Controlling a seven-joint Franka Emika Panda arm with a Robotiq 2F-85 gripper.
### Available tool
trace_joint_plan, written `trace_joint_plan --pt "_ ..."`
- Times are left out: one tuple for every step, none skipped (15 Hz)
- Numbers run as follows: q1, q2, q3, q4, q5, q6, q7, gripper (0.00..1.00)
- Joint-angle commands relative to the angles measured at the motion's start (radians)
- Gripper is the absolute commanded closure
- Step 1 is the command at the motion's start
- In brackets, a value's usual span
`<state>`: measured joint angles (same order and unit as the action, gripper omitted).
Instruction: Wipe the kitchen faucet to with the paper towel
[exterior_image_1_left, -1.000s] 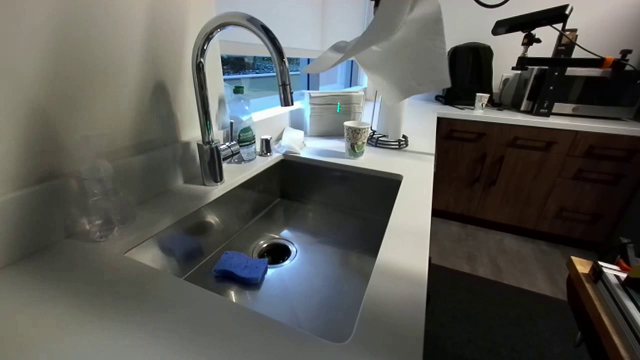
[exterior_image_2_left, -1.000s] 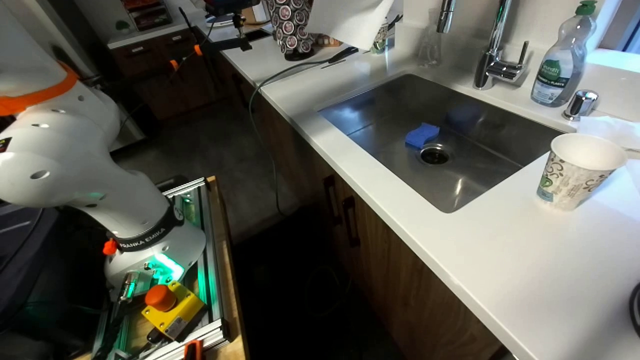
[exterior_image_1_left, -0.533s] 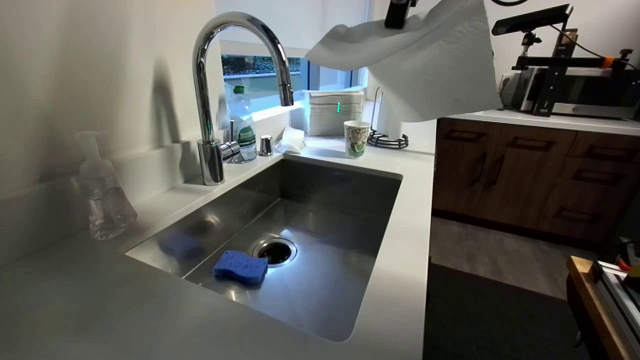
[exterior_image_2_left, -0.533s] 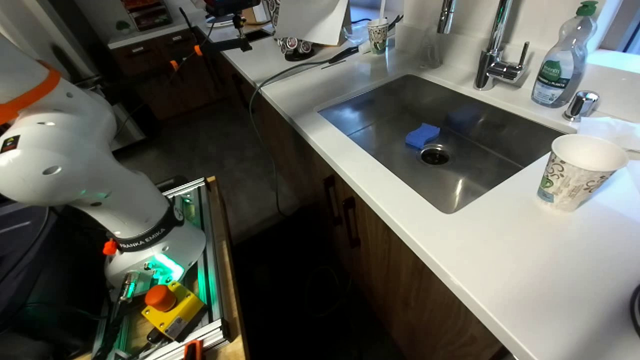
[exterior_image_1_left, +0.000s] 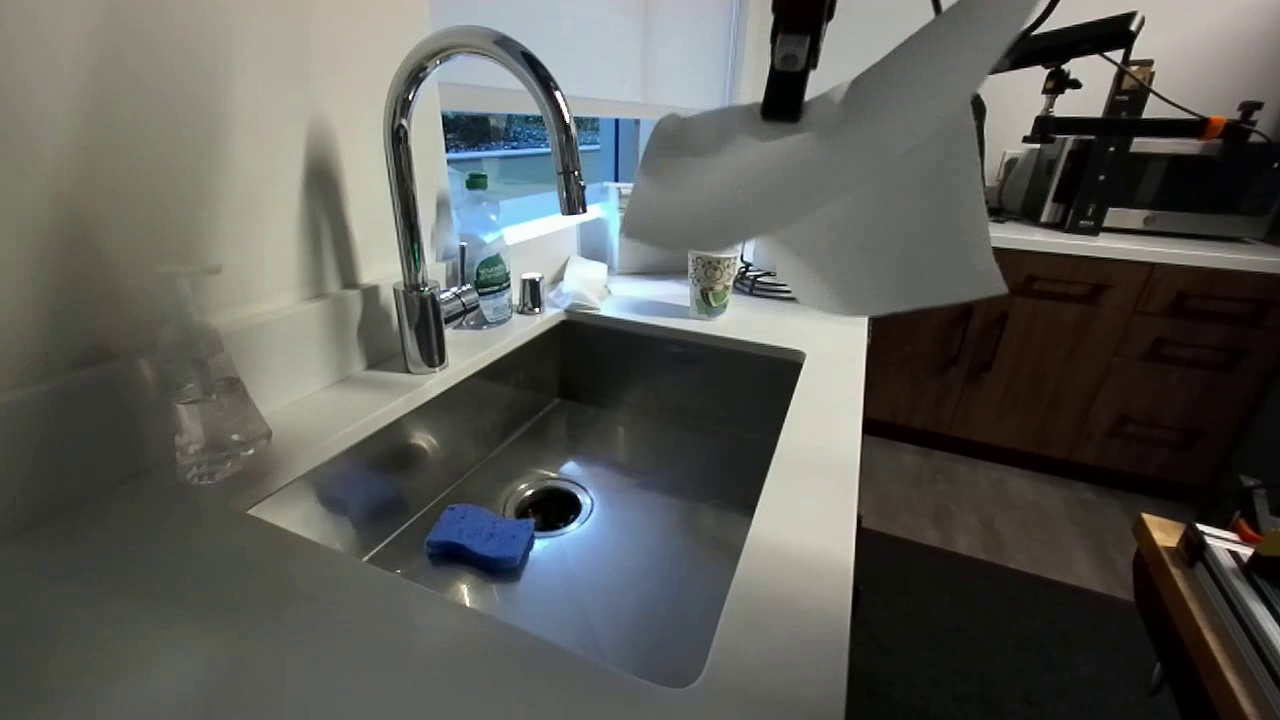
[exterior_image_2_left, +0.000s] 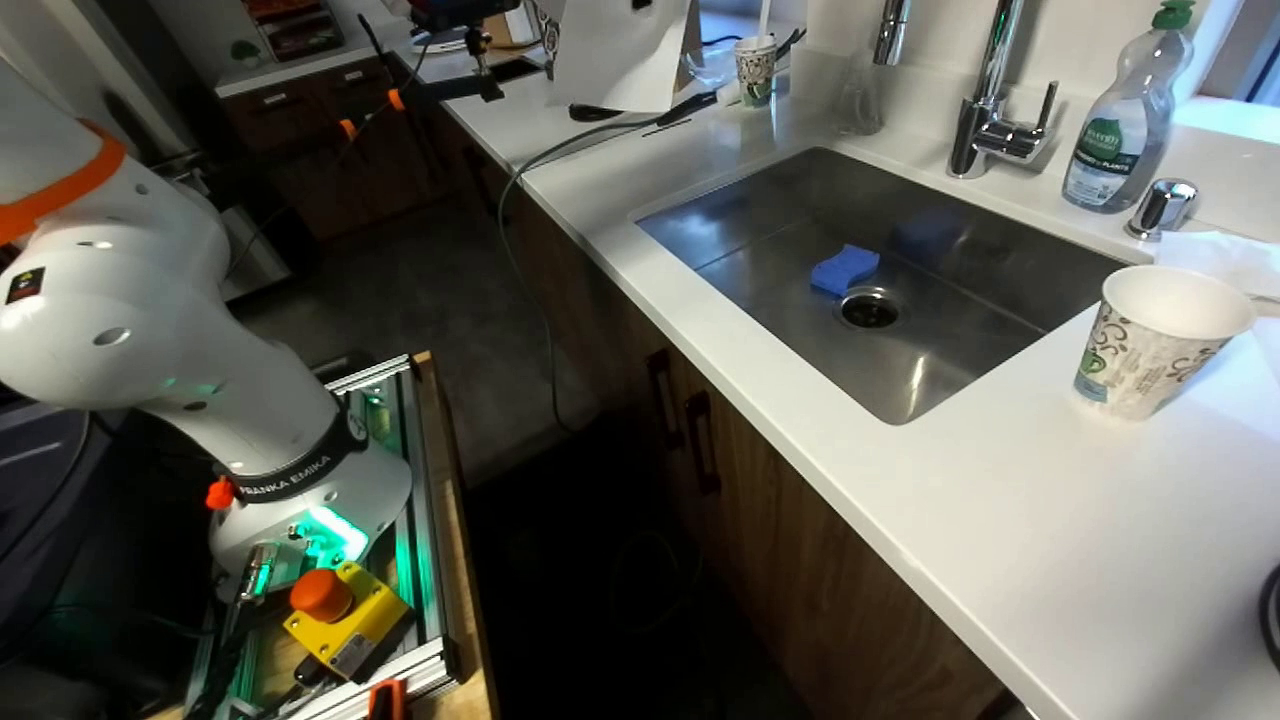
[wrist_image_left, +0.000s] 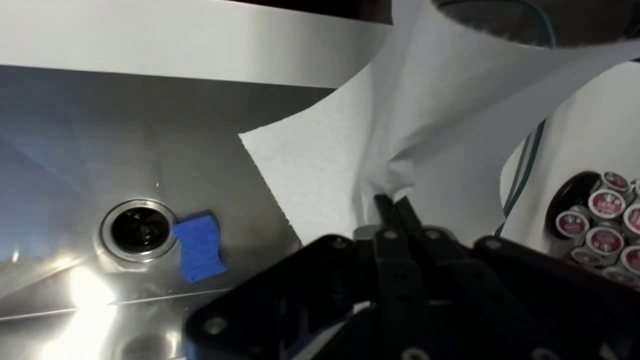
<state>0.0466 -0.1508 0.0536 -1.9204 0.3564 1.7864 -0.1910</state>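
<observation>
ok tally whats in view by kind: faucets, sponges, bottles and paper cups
1 kitchen faucet
1 blue sponge
2 bottles: green-capped bottle, clear pump bottle
2 paper cups, in an exterior view: nearer cup, farther cup
Total: 6

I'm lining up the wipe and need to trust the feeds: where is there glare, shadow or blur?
Wrist view: white glare on the sink at the lower left, the gripper nearly black and slightly soft. In an exterior view: the clear pump bottle hazy and smeared, a shadow on the wall beside the crisp kitchen faucet.
</observation>
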Motion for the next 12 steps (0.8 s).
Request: trace_joint_plan --pt "0.076 0.081 0.066 -0.007 -0.016 0.058 -0.041 1.0" --pt "0.099 0.108 0.091 -0.001 -0.015 0.081 -0.049 1.0" --pt "0.117 0.133 0.112 0.006 -0.024 0.106 -0.053 1.0" --pt "0.135 0.163 0.134 0.015 -0.037 0.135 -0.039 1.0" --pt "0.15 0.188 0.151 0.025 -0.048 0.164 -0.028 1.0" --pt "0.164 0.213 0.165 0.037 -0.065 0.19 -0.022 1.0" --pt "0.176 0.237 0.178 0.051 -0.084 0.221 -0.019 1.0" --pt "0.185 0.259 0.186 0.066 -0.107 0.25 -0.021 1.0" --pt "0.191 0.279 0.191 0.079 -0.138 0.277 -0.019 1.0" --pt "0.194 0.3 0.191 0.1 -0.175 0.299 -0.024 1.0" --pt "0.193 0.317 0.19 0.118 -0.193 0.314 -0.034 1.0" --pt "0.189 0.333 0.189 0.139 -0.199 0.315 -0.056 1.0"
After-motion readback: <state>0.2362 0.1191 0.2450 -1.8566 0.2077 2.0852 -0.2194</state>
